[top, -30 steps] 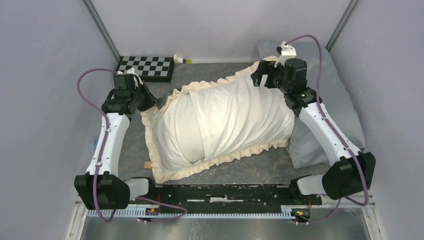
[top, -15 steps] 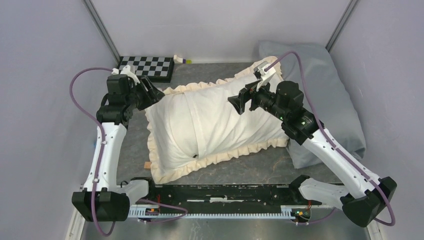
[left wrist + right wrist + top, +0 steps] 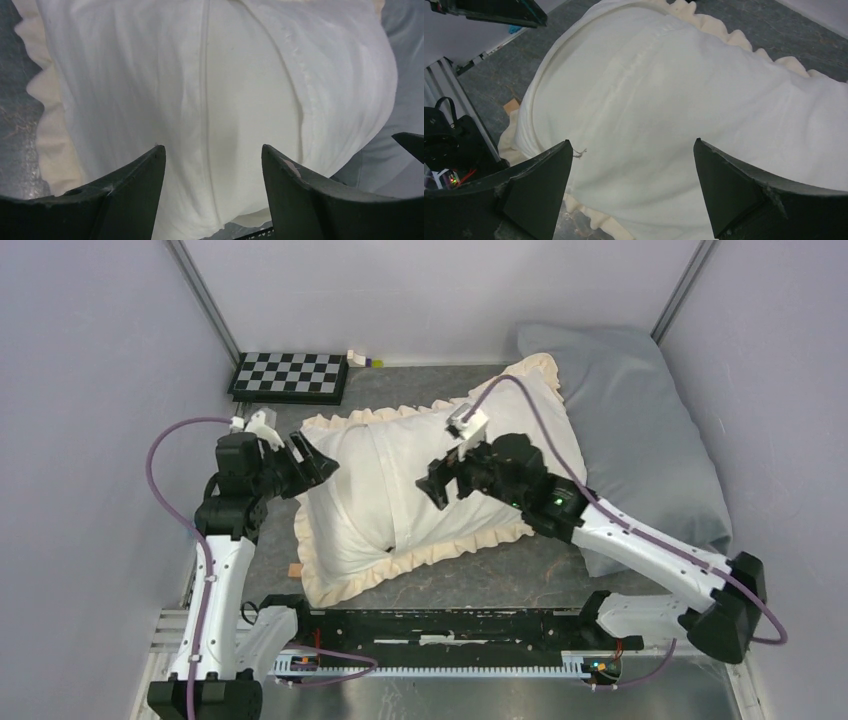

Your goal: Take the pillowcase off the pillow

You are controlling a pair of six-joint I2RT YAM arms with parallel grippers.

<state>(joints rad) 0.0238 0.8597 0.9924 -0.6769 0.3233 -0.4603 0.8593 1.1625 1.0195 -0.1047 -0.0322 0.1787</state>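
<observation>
The pillowcase [image 3: 365, 505], cream with a ruffled frill [image 3: 440, 545], lies stuffed and plump across the middle of the mat. The pillow is hidden inside it; only the bulging white face shows. My left gripper [image 3: 322, 462] hovers open at the cover's left end, nothing between its fingers. In the left wrist view the gripper [image 3: 212, 147] frames the white fabric [image 3: 225, 75] and a seam. My right gripper [image 3: 436, 488] hangs open over the cover's middle. In the right wrist view the gripper [image 3: 632, 141] stands wide above the pillowcase [image 3: 664, 90], apart from it.
A pale blue-grey pillow [image 3: 640, 430] lies at the back right, under the cover's far corner. A checkerboard [image 3: 290, 377] and small objects [image 3: 365, 360] sit by the back wall. A small brown block [image 3: 294, 570] lies near the front frill. Grey walls close in on three sides.
My left gripper has opened, let go of the cover's left edge and drawn back toward me. The right arm swung from the far right corner to over the middle. The pillow settled lower.
</observation>
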